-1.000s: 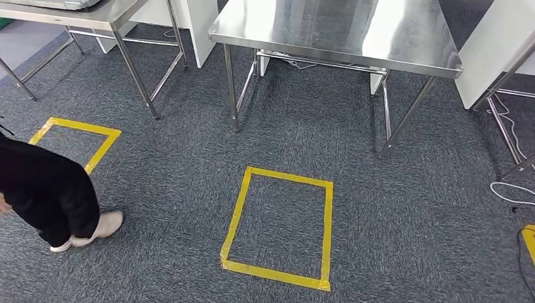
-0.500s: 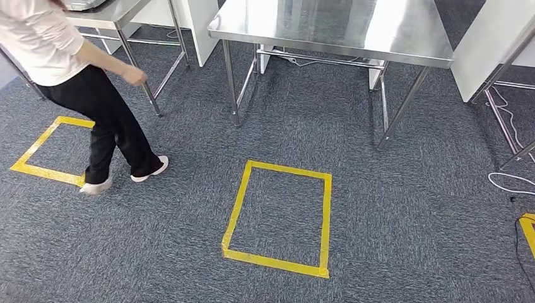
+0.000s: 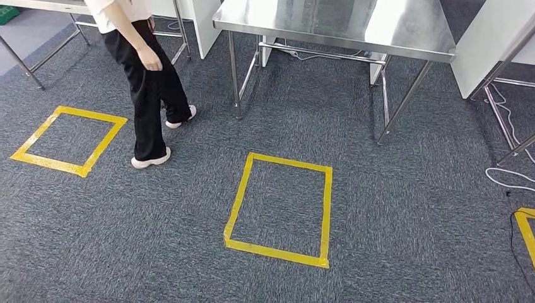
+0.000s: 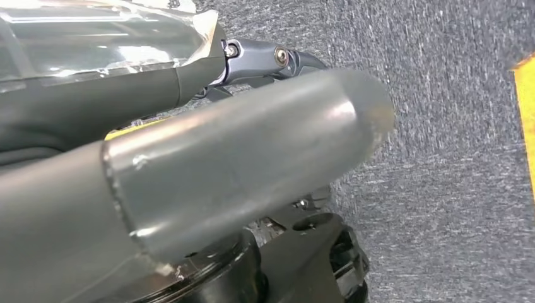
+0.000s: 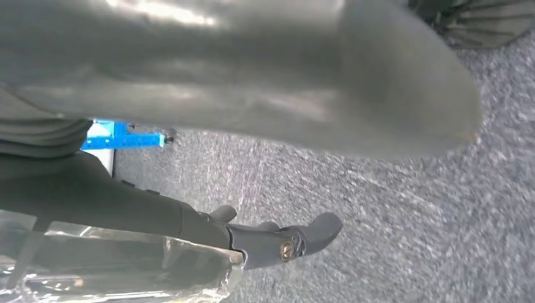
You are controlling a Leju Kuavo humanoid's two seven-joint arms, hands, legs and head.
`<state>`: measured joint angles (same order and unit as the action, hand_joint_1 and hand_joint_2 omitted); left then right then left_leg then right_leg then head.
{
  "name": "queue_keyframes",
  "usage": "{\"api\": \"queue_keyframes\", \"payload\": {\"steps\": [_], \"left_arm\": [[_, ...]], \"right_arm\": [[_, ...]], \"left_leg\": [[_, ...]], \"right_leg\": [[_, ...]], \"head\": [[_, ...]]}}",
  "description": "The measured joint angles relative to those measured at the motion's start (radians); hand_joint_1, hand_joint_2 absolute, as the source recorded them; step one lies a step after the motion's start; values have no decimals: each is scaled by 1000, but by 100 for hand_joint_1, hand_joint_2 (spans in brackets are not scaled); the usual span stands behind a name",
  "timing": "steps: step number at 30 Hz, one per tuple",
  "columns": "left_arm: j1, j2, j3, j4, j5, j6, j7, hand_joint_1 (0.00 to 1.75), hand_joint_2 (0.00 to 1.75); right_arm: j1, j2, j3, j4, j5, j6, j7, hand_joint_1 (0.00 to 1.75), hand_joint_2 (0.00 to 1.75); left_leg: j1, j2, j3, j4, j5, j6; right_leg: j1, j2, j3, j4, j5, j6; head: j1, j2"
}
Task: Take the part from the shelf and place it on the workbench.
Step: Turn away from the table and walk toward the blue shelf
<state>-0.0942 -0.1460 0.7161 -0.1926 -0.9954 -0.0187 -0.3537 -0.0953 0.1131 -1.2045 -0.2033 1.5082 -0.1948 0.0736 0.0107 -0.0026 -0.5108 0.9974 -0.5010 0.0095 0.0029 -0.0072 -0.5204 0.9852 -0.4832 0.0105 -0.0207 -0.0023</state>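
While one person [image 3: 146,76] in black trousers walks past two steel desks [image 3: 353,28], three yellow tape squares [image 3: 281,208] mark the grey carpet [image 3: 404,208]; each robot hand [image 4: 208,183] is open and empty.

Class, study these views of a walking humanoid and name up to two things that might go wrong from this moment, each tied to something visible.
1. A person stands on the carpet near the steel workbench; walking forward might bring the robot too close to them.
2. A white cable and a black cable lie loose on the floor at the right; a foot straying there might snag.
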Motion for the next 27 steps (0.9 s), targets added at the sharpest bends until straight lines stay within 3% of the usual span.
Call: {"api": "queue_keyframes", "payload": {"steps": [4,7,23,27], "left_arm": [[0,1,1,0,0,0,0,0,0],[0,0,1,0,0,0,0,0,0],[-2,3,1,0,-6,-5,4,0,0],[-2,6,1,0,-6,-7,5,0,0]], "right_arm": [[0,0,4,0,3,6,0,0,0],[0,0,8,0,12,17,-1,0,0],[2,0,27,0,31,43,-6,0,0],[2,0,33,0,34,53,-7,0,0]], "left_leg": [[-13,0,-7,1,6,15],[-17,0,-9,1,9,20],[-20,0,-20,6,15,29],[-19,-1,-24,5,19,35]], "right_leg": [[-8,0,-7,-4,11,15],[-11,0,-15,-6,14,21],[-19,0,-18,-6,25,32],[-20,-1,-17,-9,29,39]], "head": [[1,0],[1,0],[0,0],[0,0]]}}
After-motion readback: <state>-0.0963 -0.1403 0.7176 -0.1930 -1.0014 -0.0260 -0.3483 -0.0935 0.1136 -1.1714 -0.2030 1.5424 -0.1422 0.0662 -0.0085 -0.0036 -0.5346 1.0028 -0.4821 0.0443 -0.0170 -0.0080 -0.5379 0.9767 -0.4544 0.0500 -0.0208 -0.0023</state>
